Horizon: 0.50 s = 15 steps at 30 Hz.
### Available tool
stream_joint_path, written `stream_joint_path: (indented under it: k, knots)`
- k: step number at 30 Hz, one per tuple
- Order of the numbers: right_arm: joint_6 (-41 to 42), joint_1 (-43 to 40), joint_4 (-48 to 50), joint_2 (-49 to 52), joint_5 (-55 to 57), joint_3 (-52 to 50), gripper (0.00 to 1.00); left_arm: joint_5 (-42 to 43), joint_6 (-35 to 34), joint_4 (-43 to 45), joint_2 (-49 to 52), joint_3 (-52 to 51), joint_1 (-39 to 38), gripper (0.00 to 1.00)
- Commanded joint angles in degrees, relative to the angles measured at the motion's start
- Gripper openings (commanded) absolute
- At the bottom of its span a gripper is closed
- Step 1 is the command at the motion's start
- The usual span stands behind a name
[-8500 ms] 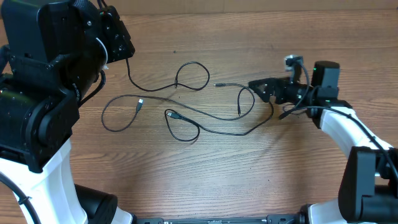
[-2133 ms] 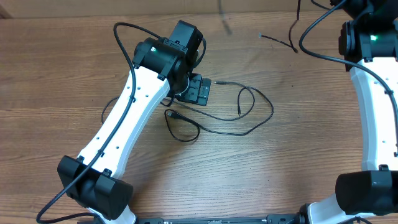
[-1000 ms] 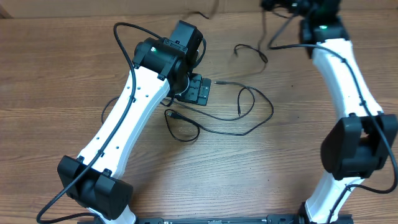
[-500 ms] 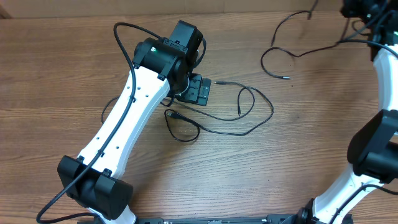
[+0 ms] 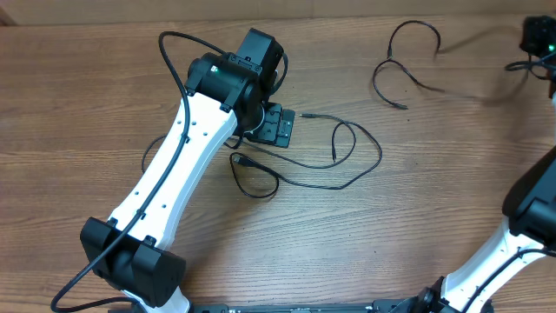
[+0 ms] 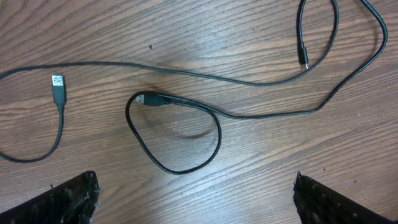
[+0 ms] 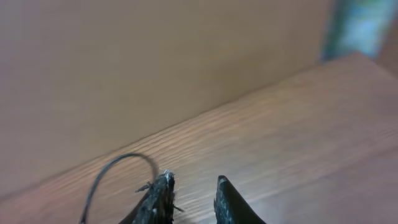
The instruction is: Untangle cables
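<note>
Two thin black cables lie in loose loops at the table's middle. In the left wrist view a plug-ended loop (image 6: 177,134) and a second, silver-tipped plug (image 6: 57,84) lie on the wood. My left gripper (image 6: 196,202) hovers over them, wide open and empty, and shows in the overhead view (image 5: 276,124). Another cable (image 5: 401,61) lies looped at the back right, its tail blurred toward my right arm (image 5: 539,39). My right gripper (image 7: 193,186) has its jaws slightly apart with nothing between them. That cable (image 7: 112,168) arcs up to the outer side of the left fingertip.
The left arm (image 5: 174,183) stretches diagonally over the table's left half. A plain wall rises behind the table's far edge in the right wrist view. The right arm's base (image 5: 512,252) stands at the front edge, right of the middle.
My right arm has swung right to the table's far corner, dragging the separated cable with it, and its jaws have narrowed from wide open. The left arm has come down over the middle cables, which have not moved.
</note>
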Motion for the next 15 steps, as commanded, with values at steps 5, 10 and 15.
stream_joint_path:
  k: [5,10,15]
  knots:
    - [7.06,-5.57,-2.32,0.33,3.89,0.79,0.27,0.37,0.5,0.17,-0.37,-0.11,-0.11,1.0]
    - [3.06,-6.38,-4.55,0.33,-5.86,0.79,0.51,0.37,0.5,0.17,-0.37,-0.11,-0.11,1.0]
    - [-0.96,-5.66,-8.13,0.33,-21.24,0.79,0.54,0.37,0.5,0.17,-0.37,-0.11,-0.11,1.0]
